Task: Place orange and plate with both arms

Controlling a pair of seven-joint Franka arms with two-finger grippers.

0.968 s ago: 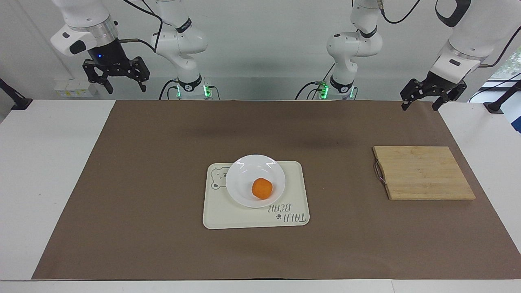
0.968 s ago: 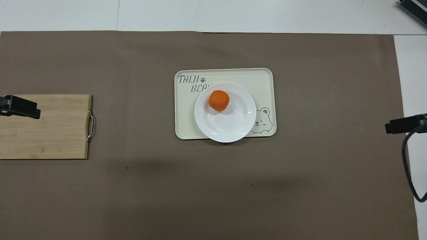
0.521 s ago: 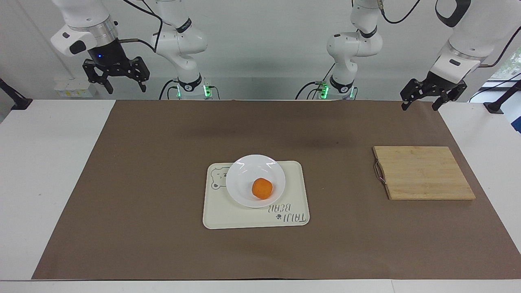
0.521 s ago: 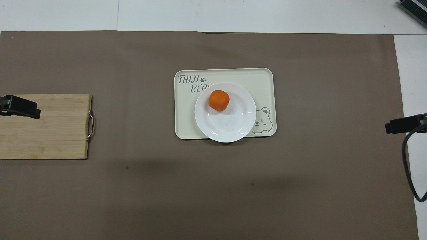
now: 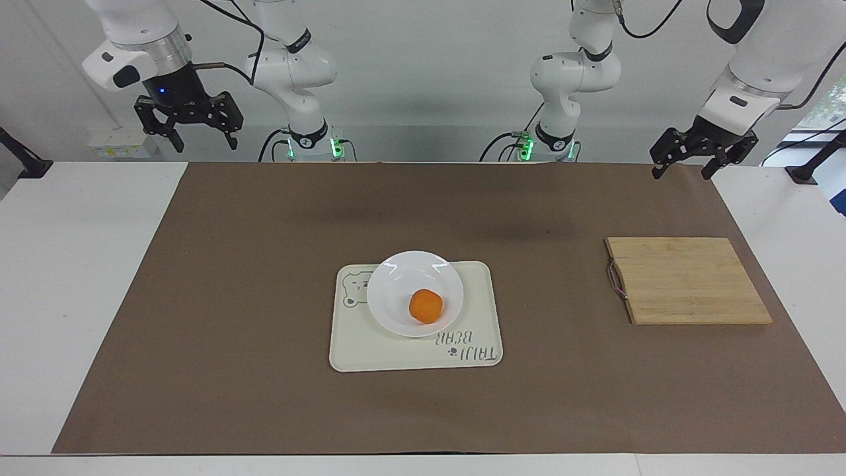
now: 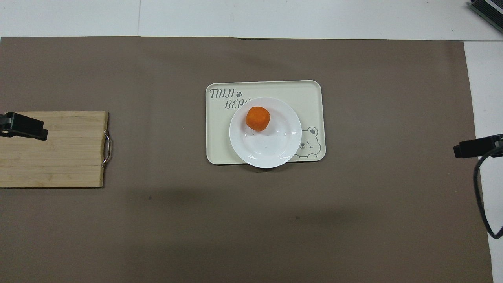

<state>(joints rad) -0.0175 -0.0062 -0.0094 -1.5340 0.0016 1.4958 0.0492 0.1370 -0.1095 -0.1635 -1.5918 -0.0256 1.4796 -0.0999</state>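
Observation:
The orange (image 5: 425, 306) (image 6: 257, 118) lies in the white plate (image 5: 396, 281) (image 6: 275, 151), toward the plate's edge farthest from the robots. The plate rests on a cream tray (image 5: 370, 350) (image 6: 310, 94) with a bear drawing, at the middle of the brown mat. My left gripper (image 5: 683, 166) hangs open and empty, raised above the mat's edge at the left arm's end; one of its fingertips (image 6: 27, 127) shows over the wooden board. My right gripper (image 5: 205, 137) hangs open and empty, raised at the right arm's end, its fingertip (image 6: 469, 147) showing at that view's edge.
A bamboo cutting board (image 5: 687, 281) (image 6: 55, 157) with a metal handle lies flat at the left arm's end of the table. A black cable (image 6: 481, 204) hangs at the right arm's end. The brown mat (image 5: 231, 297) covers most of the white table.

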